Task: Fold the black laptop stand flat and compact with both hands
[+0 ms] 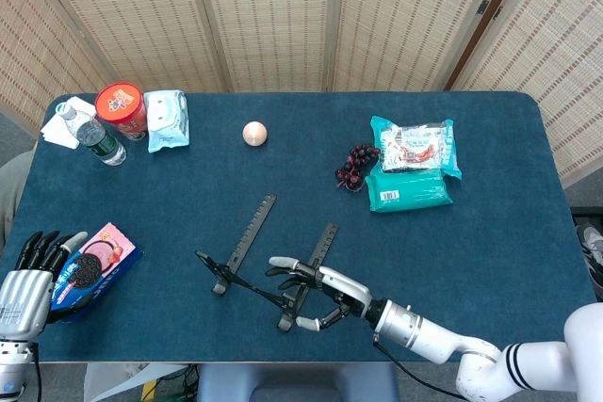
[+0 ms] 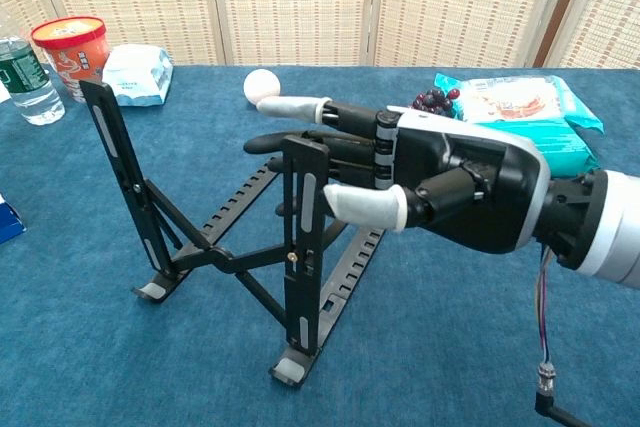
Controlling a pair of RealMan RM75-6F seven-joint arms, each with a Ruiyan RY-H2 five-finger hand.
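Observation:
The black laptop stand point(image 1: 268, 256) point(image 2: 215, 252) stands unfolded on the blue table, with its crossed struts spread and two uprights raised. My right hand point(image 1: 318, 294) point(image 2: 430, 182) reaches in from the right to the stand's right upright point(image 2: 303, 237). Its straight fingers point(image 2: 300, 107) pass behind that upright, and the thumb point(image 2: 360, 204) lies at its front edge. No firm grip shows. My left hand point(image 1: 28, 275) hangs at the table's front left corner, far from the stand, with its fingers spread and holding nothing. The chest view does not show it.
A blue and pink cookie pack point(image 1: 99, 261) lies beside my left hand. At the back left are a water bottle point(image 1: 94, 136), a red tub point(image 1: 122, 108) and a pale blue packet point(image 1: 168, 120). A cream ball point(image 1: 254, 134), dark grapes point(image 1: 355, 165) and teal snack packs point(image 1: 412, 165) lie beyond the stand.

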